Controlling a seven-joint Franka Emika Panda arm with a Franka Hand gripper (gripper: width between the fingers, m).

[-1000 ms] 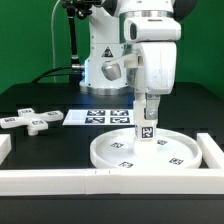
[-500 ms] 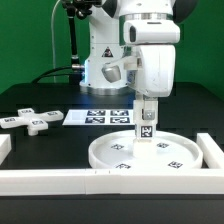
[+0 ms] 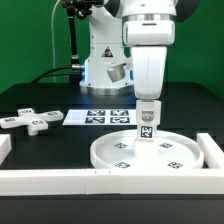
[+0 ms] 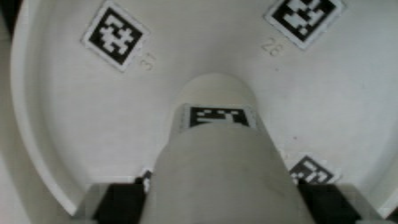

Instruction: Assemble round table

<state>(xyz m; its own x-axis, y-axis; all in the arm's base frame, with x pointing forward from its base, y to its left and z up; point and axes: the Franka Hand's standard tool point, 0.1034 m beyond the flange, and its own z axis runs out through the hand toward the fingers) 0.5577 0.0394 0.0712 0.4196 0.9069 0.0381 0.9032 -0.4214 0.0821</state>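
Observation:
The large rimmed white disc (image 3: 145, 150) lies flat on the black table at the exterior view's right, its tags facing up. My gripper (image 3: 147, 108) is shut on the short thick post (image 3: 146, 127) and holds it upright over the middle of the disc, its lower end at or just above the disc surface. In the wrist view the post (image 4: 221, 150) runs out from between my two black fingertips (image 4: 121, 200), with the disc (image 4: 71, 110) and its tags behind it. The cross-shaped piece (image 3: 30, 120) lies on the table at the exterior view's left.
The marker board (image 3: 100, 117) lies flat behind the disc. A long white rail bar (image 3: 100, 180) runs along the front edge, with side bars at the exterior view's right (image 3: 212, 150) and left (image 3: 4, 146). The robot base (image 3: 100, 60) stands at the back.
The wrist has turned about its vertical axis with the post in the grip. The post stays over the middle of the disc.

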